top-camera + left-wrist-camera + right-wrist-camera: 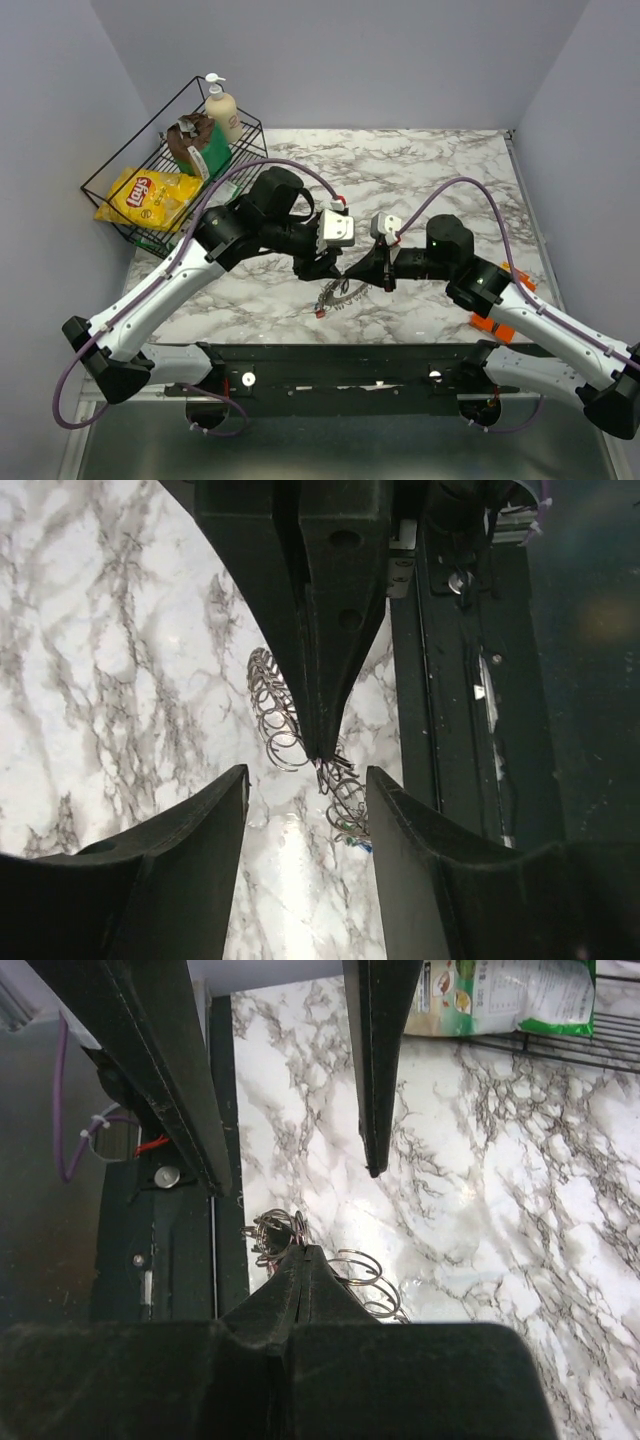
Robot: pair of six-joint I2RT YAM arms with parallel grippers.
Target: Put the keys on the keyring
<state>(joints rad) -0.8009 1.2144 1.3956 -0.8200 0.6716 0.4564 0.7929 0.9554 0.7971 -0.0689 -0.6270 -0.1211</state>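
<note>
- The right gripper was clenched, its fingers pressed into one thin point that met the keyring. A loop of wire was nipped between the tips.
- That narrow point suited the job, I judged: it could hold the thin ring without covering it.
- The left gripper was released, its fingers spread wide and set on either side of the right gripper's tip and the ring below. It held nothing.
- The two grippers faced each other tip to tip. That looked like a handover or bracing pose, one steadying the ring while the other came in for a hold.
- The keyring hung from the right gripper's tips, well above the table, close to the near edge and about midway along it, directly under both grippers. It looked like a string of small wire loops.
- Of the keys, a red head showed at the ring's near end, and a blue speck showed by the loops in the left wrist view. Whether either was threaded on could not be told.
- An orange piece lay apart, near the near right corner, beside the right arm.
- A wire basket of groceries stood at the far left corner, well clear of the work.
</note>
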